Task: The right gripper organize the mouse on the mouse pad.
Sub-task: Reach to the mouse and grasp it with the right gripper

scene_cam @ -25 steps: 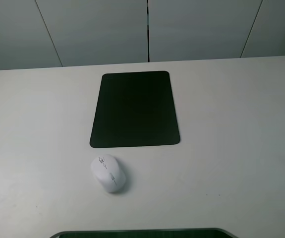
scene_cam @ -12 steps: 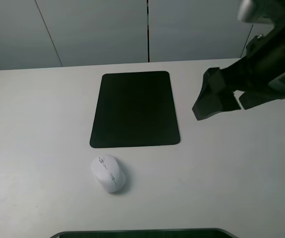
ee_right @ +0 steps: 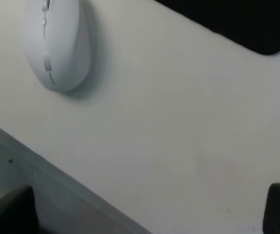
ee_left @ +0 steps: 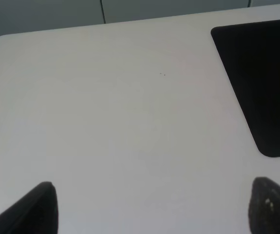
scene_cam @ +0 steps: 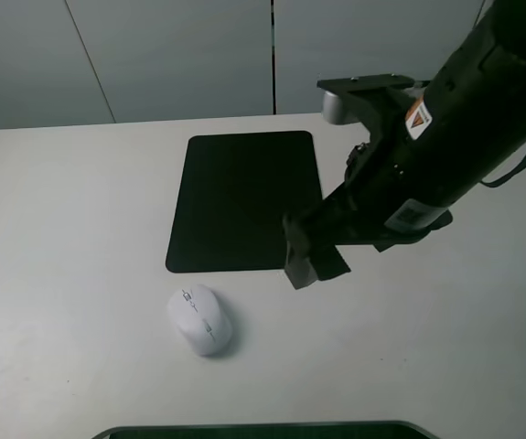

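Note:
The white mouse (scene_cam: 198, 318) lies on the white table, just in front of the mouse pad's front left corner and off it. The black mouse pad (scene_cam: 244, 197) lies flat at the table's middle back. My right gripper (scene_cam: 310, 256) hangs above the pad's front right corner, to the right of the mouse and apart from it. In the right wrist view its jaws stand wide apart and empty (ee_right: 144, 212), with the mouse (ee_right: 57, 44) and a pad corner (ee_right: 242, 19) ahead. The left gripper (ee_left: 154, 212) is open and empty over bare table beside the pad (ee_left: 261, 87).
The thick dark right arm (scene_cam: 455, 137) crosses the table's right half from the back right. A dark strip (scene_cam: 263, 430) runs along the table's front edge (ee_right: 57, 170). Grey wall panels stand behind the table.
The right arm has swept in from the right edge, leftward and forward, to the pad's front right corner. The mouse and the pad have not moved.

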Motion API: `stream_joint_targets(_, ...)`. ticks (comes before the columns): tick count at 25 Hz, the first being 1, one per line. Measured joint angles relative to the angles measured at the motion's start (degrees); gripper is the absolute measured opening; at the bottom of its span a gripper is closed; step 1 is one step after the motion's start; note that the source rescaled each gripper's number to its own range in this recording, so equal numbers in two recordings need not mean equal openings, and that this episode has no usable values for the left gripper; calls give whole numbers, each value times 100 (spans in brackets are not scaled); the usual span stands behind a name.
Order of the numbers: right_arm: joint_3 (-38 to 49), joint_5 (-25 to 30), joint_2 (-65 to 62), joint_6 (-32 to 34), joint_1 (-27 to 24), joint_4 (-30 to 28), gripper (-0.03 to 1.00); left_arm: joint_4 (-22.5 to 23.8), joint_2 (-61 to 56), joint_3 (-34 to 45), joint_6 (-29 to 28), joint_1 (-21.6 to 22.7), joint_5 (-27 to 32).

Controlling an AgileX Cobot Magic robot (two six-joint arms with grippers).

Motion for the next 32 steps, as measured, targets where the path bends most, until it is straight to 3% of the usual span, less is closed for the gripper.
stream_joint_targets(7,-109,-452,763,186,544,0,100,0,0,0,0,0,0)
stream_joint_targets(16,-1082,-427,1799,235,977,-25,100,0,0,0,0,0,0)
stream_joint_targets(25,-1915,-477,2661,213,1403,-427,100,0,0,0,0,0,0)
stream_joint_targets(32,-2632,-366,3529,533,1474,-628,100,0,0,0,0,0,0)
